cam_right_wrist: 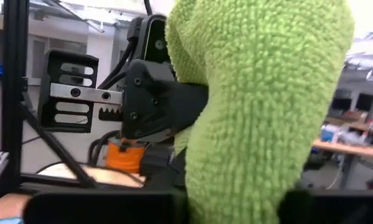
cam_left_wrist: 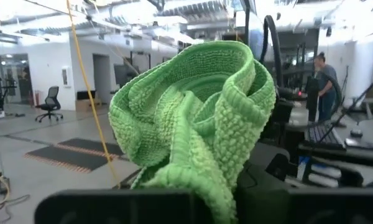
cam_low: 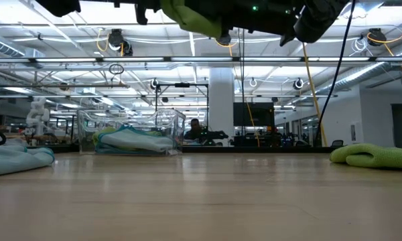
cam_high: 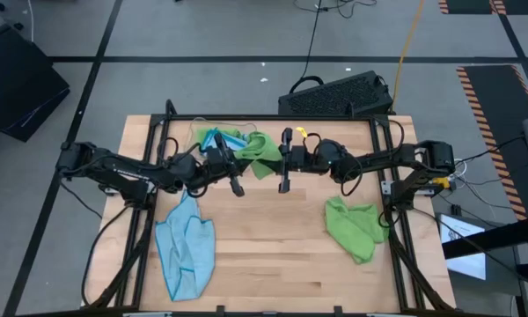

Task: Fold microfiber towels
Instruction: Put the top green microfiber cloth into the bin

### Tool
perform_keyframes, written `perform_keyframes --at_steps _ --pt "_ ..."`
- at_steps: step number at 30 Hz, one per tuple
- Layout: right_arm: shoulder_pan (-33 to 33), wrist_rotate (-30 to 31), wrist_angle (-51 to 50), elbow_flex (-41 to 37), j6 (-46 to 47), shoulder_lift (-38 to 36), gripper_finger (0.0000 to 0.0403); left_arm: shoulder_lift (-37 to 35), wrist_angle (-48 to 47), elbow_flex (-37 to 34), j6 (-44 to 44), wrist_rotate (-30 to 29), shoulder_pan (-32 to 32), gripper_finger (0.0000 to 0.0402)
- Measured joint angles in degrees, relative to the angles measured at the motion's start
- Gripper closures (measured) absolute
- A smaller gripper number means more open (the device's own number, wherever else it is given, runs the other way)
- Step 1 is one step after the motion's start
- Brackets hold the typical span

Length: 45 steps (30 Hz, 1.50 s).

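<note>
A lime green towel (cam_high: 262, 151) is bunched up in the air between my two grippers, over the far middle of the table; the low view shows it (cam_low: 194, 19) high above the tabletop. My left gripper (cam_high: 246, 162) comes at it from the table's left and is shut on it. From the right, my right gripper (cam_high: 278, 160) has the towel (cam_right_wrist: 261, 118) filling the gap between its fingers. A light blue towel (cam_high: 185, 246) lies crumpled at the near left. Another green towel (cam_high: 356, 229) lies on the right. My left gripper pinches a bunched fold of the towel (cam_left_wrist: 211, 180) between its two fingers, coming roughly level from the table's left. The towel bulges beyond the fingers, clear of the table. My right gripper has a thick wad of the same towel (cam_right_wrist: 236, 186) between its fingers, roughly level from the table's right. How many layers, I cannot tell.
A clear plastic tray (cam_high: 213, 137) with more towels stands at the far left of the table (cam_low: 130, 130). A black frame (cam_high: 273, 117) runs around the table's edge. Bare wood (cam_high: 273, 246) lies in the middle and near part.
</note>
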Motion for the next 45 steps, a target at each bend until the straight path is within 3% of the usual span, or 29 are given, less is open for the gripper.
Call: perform_keyframes --at_steps 4,11,16,21,28,34,45 --pt "-1.1 -3.97 -4.56 0.04 3.73 -1.42 0.0287 -3.05 -5.38 -0.02 1.08 0.05 1.27 0.0389" --pt "-1.5 -1.52 -24.28 0.04 2.28 -7.35 0.0192 -11.36 -20.96 -0.02 0.61 3.68 5.77 0.0389" --pt "-2.28 1.05 -43.77 0.0 -0.49 -12.6 0.0169 -18.39 -35.63 0.25 0.56 8.18 11.14 0.0389" --pt "-2.13 0.81 -55.26 -0.51 -1.59 -15.97 0.0173 -20.42 -57.97 7.55 2.31 17.09 19.85 0.0389" --pt "-1.27 0.72 -50.3 -7.41 -2.63 -18.74 0.0185 -11.89 -83.11 20.27 14.11 29.44 31.54 0.0389" --pt "-1.34 0.77 -43.42 -13.79 -4.5 -20.82 0.0186 -1.47 -94.26 26.27 27.3 34.5 37.79 0.0389" --pt "-1.36 0.76 -40.92 -20.75 -9.45 -25.04 0.0186 18.54 -110.43 37.25 39.45 36.21 40.63 0.0389"
